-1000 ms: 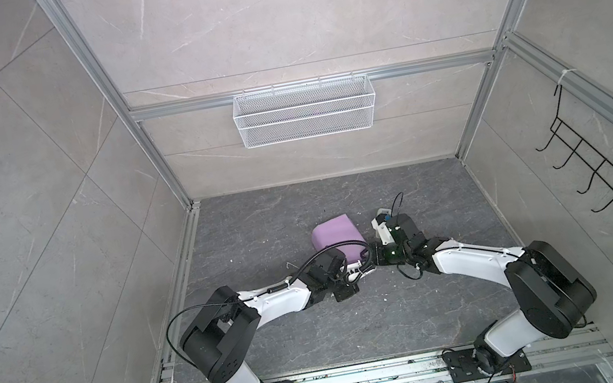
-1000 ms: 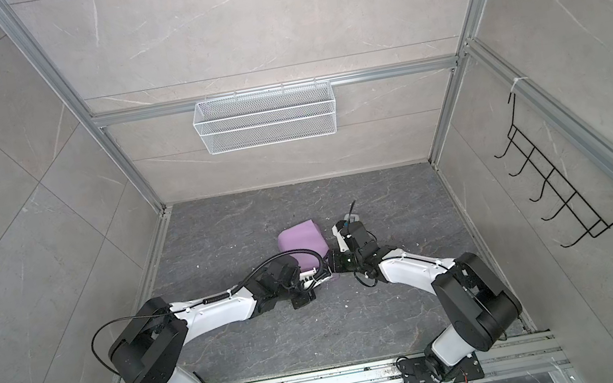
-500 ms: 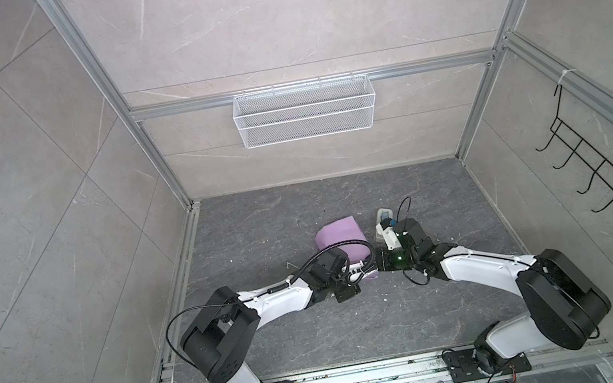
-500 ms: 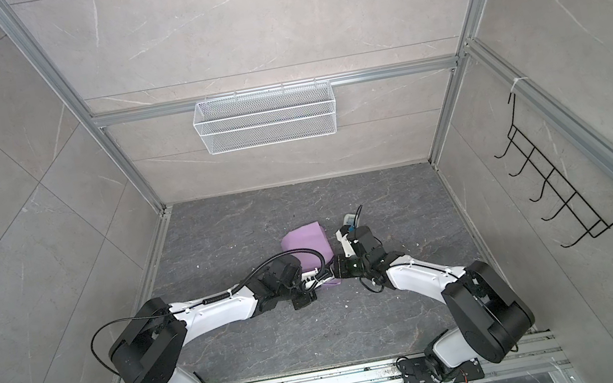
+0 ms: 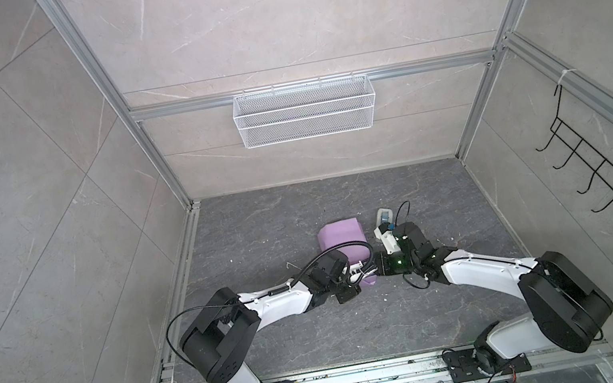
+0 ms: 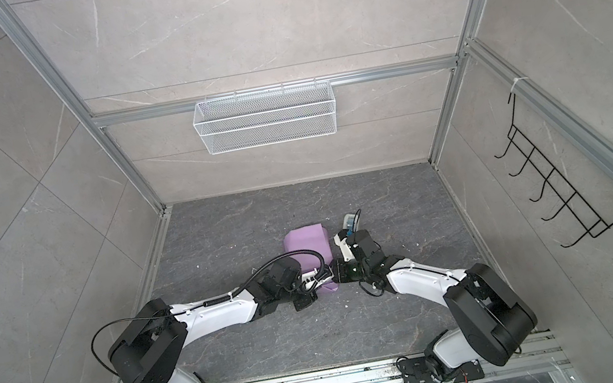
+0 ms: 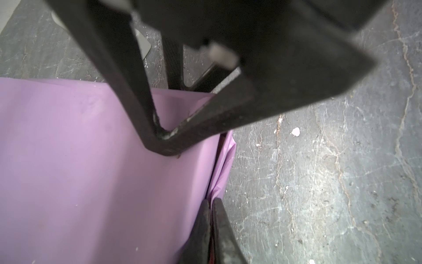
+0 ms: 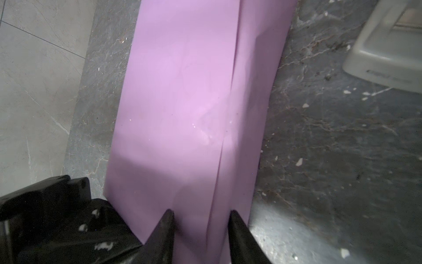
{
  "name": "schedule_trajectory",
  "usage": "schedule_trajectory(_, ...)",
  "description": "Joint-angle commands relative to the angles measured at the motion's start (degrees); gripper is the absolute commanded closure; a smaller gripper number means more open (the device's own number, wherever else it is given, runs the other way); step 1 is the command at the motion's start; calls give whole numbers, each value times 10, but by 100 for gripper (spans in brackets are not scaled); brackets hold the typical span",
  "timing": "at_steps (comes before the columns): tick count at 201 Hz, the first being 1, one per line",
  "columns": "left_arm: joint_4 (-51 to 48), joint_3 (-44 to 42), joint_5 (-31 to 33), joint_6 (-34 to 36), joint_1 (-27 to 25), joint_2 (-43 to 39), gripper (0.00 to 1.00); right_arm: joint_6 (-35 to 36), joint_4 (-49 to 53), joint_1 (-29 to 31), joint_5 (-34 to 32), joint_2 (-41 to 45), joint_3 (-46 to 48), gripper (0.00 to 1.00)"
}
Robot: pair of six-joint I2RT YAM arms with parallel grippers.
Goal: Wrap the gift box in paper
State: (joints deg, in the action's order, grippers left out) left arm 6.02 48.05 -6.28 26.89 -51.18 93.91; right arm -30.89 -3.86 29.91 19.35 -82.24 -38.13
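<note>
The lilac paper lies folded round a flat parcel at mid-floor. The gift box itself is hidden under it. My left gripper is at the parcel's near right corner, shut, with a folded paper edge running in between its tips. My right gripper meets it from the right. Its jaws stand apart over the paper, with a fold seam between them. One right fingertip rests on the paper's top face.
A grey-white tape dispenser stands just right of the parcel, behind my right wrist. A white wire basket hangs on the back wall, and a black hook rack on the right wall. Small white scraps dot the dark floor.
My right gripper has slid toward the front along the parcel's right side to its near corner, uncovering the dispenser. The left gripper has stayed in place.
</note>
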Motion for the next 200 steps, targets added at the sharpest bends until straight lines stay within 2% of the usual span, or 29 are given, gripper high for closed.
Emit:
schedule_trajectory(1, 64, 1, 5, -15, -1, -32, 93, 20, 45, 10, 19, 9, -4, 59)
schedule_trajectory(45, 57, -7, 4, -7, 0, -45, 100, 23, 48, 10, 18, 6, -5, 59)
schedule_trajectory(127, 61, -16, -16, 3, 4, -53, 100, 53, 87, 11, 6, 14, -29, 56)
schedule_trajectory(175, 66, -28, -19, 2, 8, -55, 100, 101, 121, 11, -15, 72, -28, 45)
schedule_trajectory(191, 67, -31, -21, 0, 10, -55, 100, 112, 124, 10, -26, 91, -11, 40)
schedule_trajectory(200, 68, -34, -22, 0, 11, -56, 100, 116, 120, 10, -34, 103, 3, 33)
